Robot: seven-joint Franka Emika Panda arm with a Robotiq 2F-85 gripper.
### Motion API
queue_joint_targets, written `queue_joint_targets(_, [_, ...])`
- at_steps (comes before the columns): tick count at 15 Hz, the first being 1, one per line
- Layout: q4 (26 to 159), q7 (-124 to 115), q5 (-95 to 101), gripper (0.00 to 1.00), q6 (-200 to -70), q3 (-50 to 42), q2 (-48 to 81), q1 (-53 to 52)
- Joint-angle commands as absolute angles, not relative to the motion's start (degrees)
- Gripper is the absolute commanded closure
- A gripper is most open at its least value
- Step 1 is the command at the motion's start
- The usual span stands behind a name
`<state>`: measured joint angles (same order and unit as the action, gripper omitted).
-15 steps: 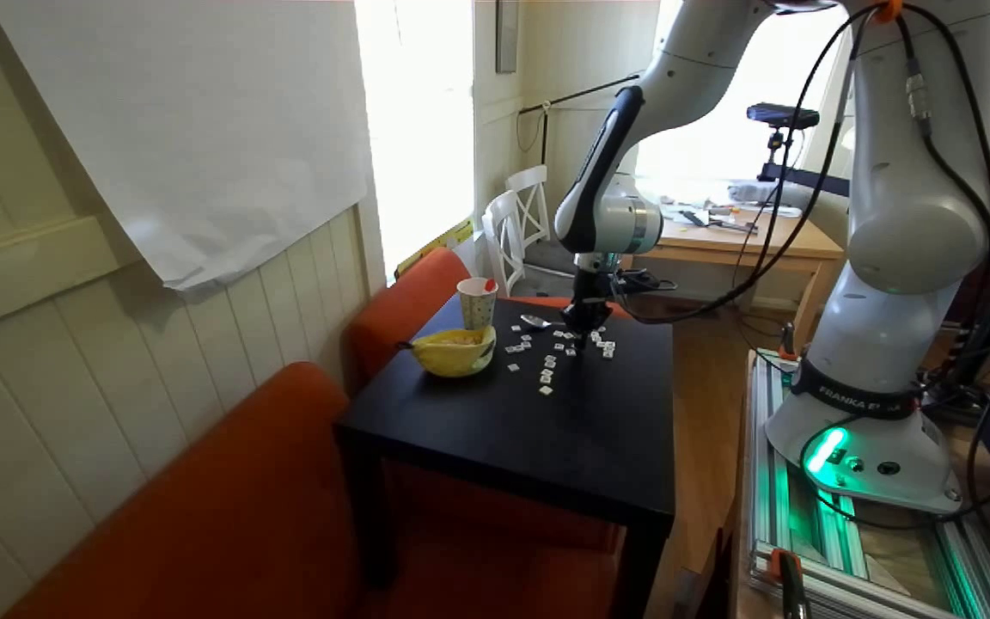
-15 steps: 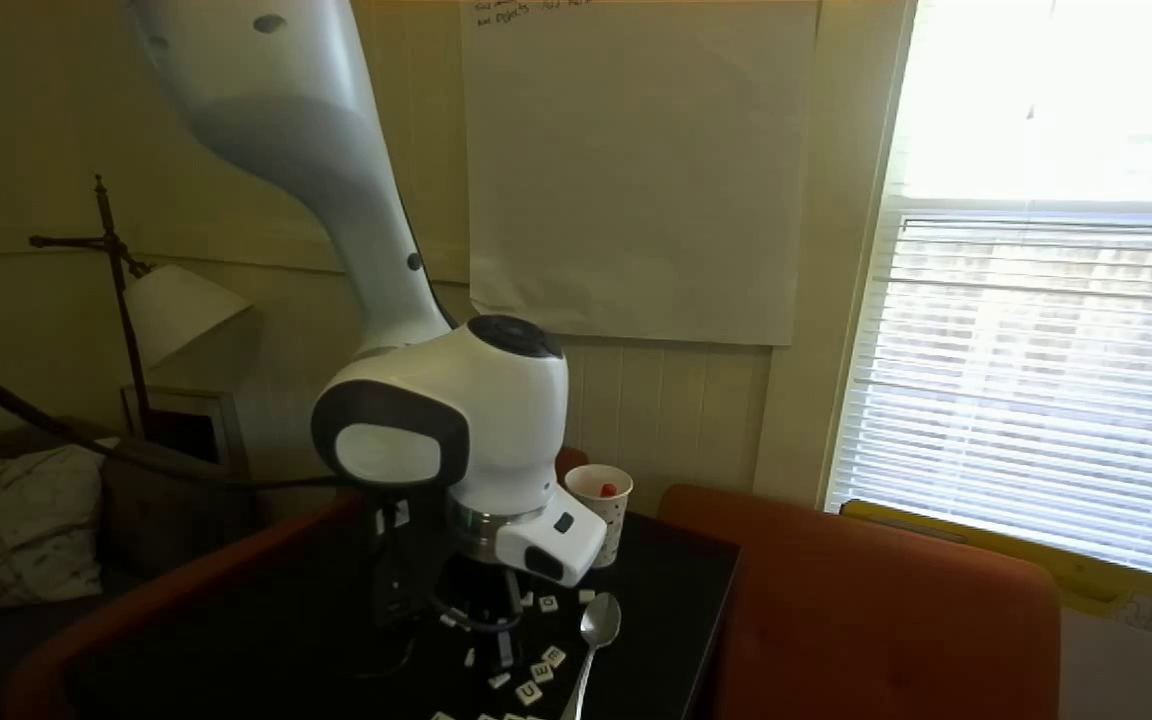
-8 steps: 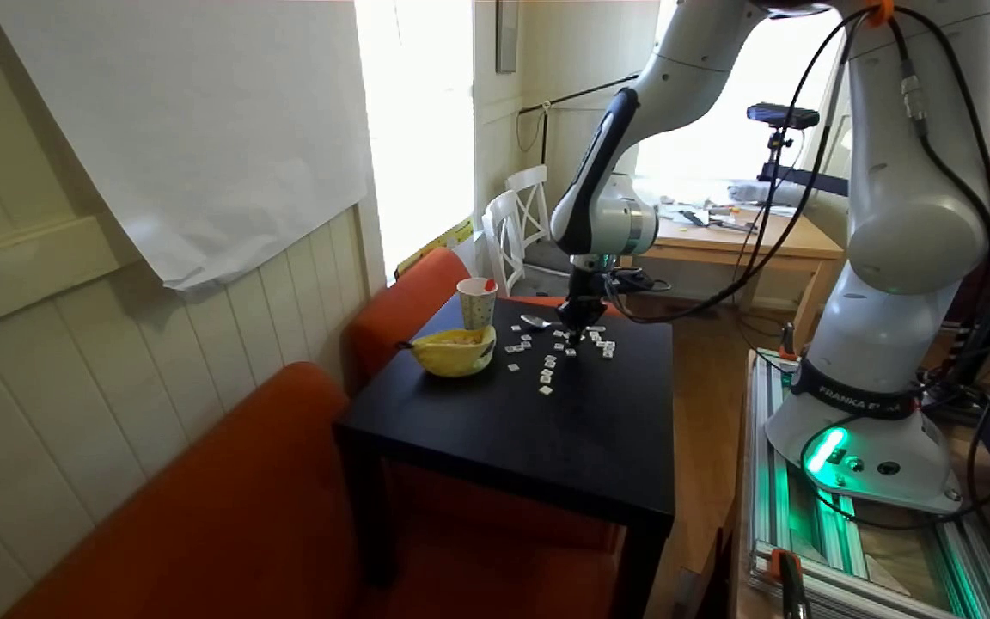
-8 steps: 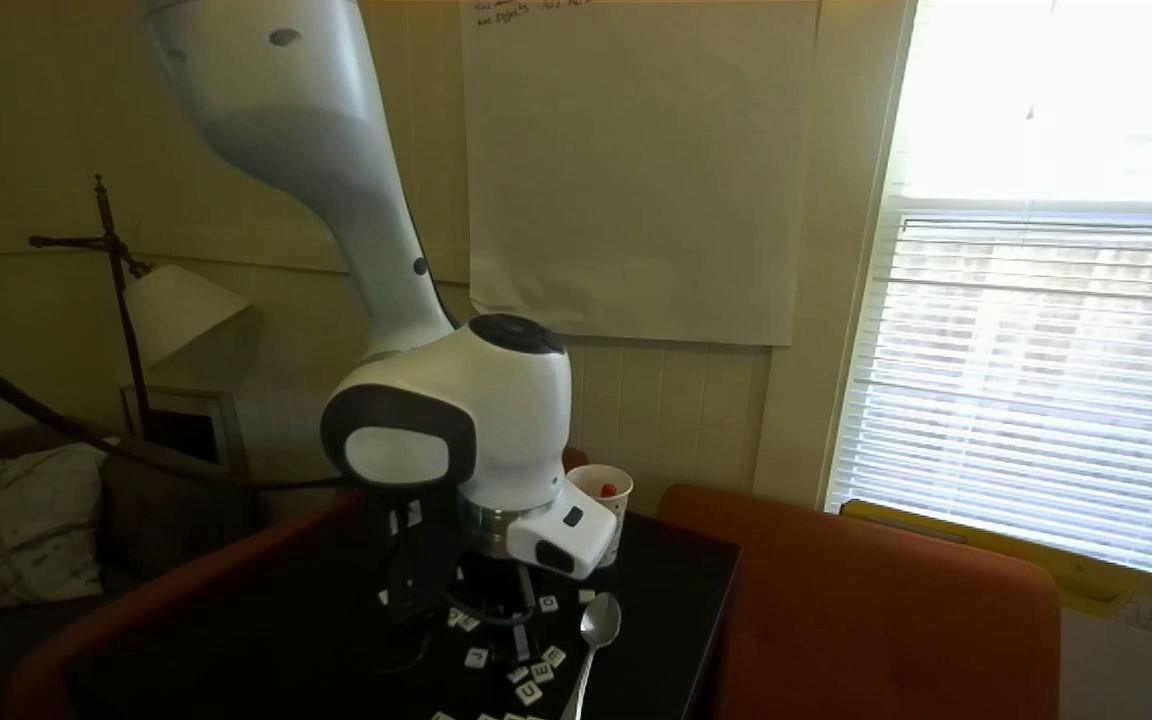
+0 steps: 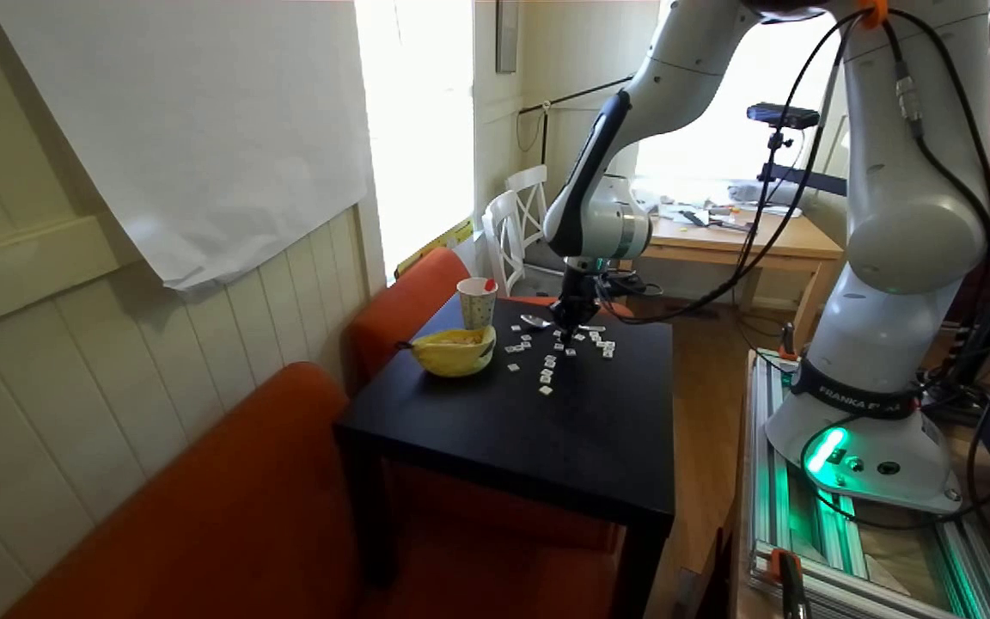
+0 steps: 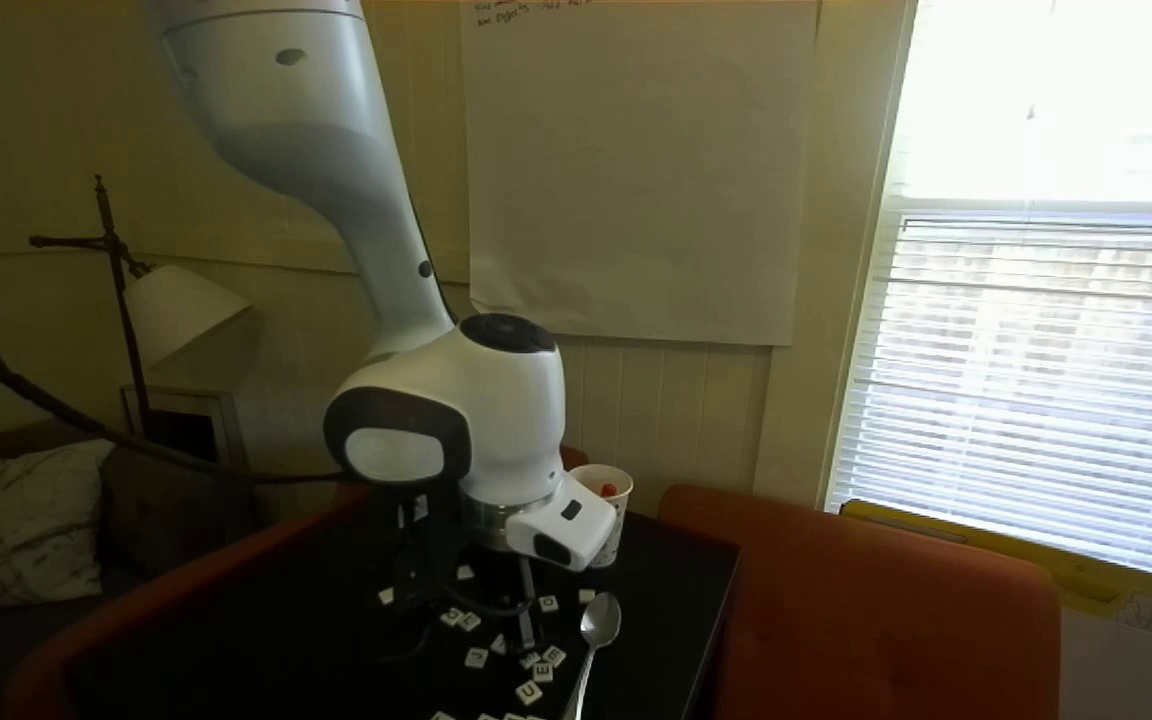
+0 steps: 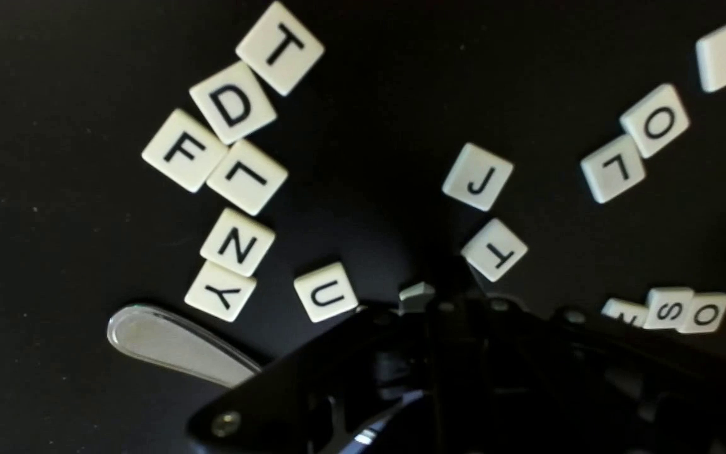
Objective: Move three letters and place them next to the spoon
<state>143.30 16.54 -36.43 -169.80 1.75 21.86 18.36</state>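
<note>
Several small white letter tiles lie scattered on the black table. They show in both exterior views (image 5: 546,390) (image 6: 476,657). In the wrist view the letters U (image 7: 325,292), T (image 7: 495,250) and J (image 7: 478,177) lie around the fingers. My gripper (image 7: 454,280) looks shut, its dark fingertips low among the tiles; it also shows in both exterior views (image 5: 568,331) (image 6: 526,637). A partly hidden tile (image 7: 418,295) sits right beside the fingers. The metal spoon (image 6: 600,622) lies close by; its handle (image 7: 174,343) shows in the wrist view, the rest hidden under the gripper.
A yellow bowl (image 5: 454,354) and a dotted paper cup (image 5: 478,303) stand on the black table (image 5: 546,447). The cup also shows in an exterior view (image 6: 608,505). More tiles lie around. Orange seats (image 5: 289,447) border the table.
My gripper has moved a short way toward the spoon, low over the table. A tile at the fingertips appears to have shifted with it. The spoon, bowl and cup have not moved.
</note>
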Motion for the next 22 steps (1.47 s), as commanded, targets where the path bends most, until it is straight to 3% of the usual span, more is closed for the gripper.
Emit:
queue_joint_targets(1, [141.2,16.6,-39.7,0.99,-173.4,3.9,25.8,19.7])
queue_joint_targets(7, [141.5,16.6,-40.7,0.99,-174.8,5.3,25.2,20.6])
queue_joint_targets(15, [147.4,22.4,-52.4,0.99,-173.7,15.7,9.4,30.5])
queue_joint_targets(19, [152.6,19.6,-48.2,0.98,-174.0,12.7,2.8,29.3])
queue_joint_targets(20, [154.1,19.6,-47.1,0.73,-173.8,12.4,1.1,29.3])
queue_joint_targets(22, [157.0,19.6,-45.1,0.68,-172.9,11.8,-2.0,29.6])
